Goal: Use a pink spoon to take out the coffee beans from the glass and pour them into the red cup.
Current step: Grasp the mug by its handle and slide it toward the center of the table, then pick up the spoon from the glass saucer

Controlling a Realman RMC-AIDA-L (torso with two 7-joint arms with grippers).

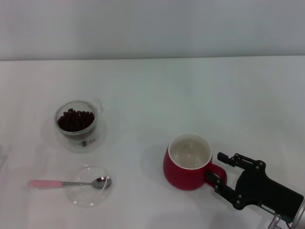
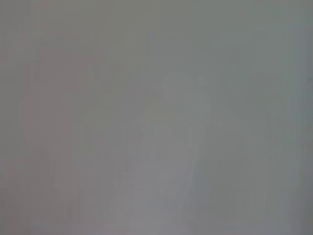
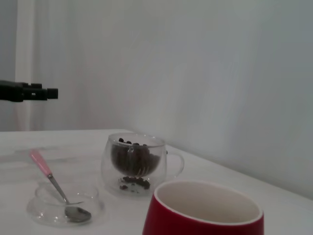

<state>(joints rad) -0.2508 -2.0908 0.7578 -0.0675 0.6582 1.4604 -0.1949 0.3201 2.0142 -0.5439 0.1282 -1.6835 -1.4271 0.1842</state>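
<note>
My right end effector (image 1: 220,172) is sitting nearest the head camera, at the near right of the tabletop (image 1: 200,90), with its fingers spread open on either side of the red cup's handle — opening to let go of it. The red cup (image 1: 188,161) is standing upright just left of that end effector, its white inside empty.

I am judging the step in hand to be releasing the cup: I should let go of the handle squarely, low and gently, so the cup is not tipping or sliding toward the spoon.

The pink spoon (image 1: 71,182) is lying well to the left of my right end effector, at the near left, its metal bowl resting in a flat clear glass dish (image 1: 88,200) and its pink handle pointing further left. Beyond it, farther from me, the glass (image 1: 76,125) is standing upright with the coffee beans (image 1: 75,119) heaped inside.

My left end effector is showing only in the right wrist view — a dark tip (image 3: 30,92) hovering high above the spoon's side of the tabletop — and I cannot tell whether it is open or closed.
</note>
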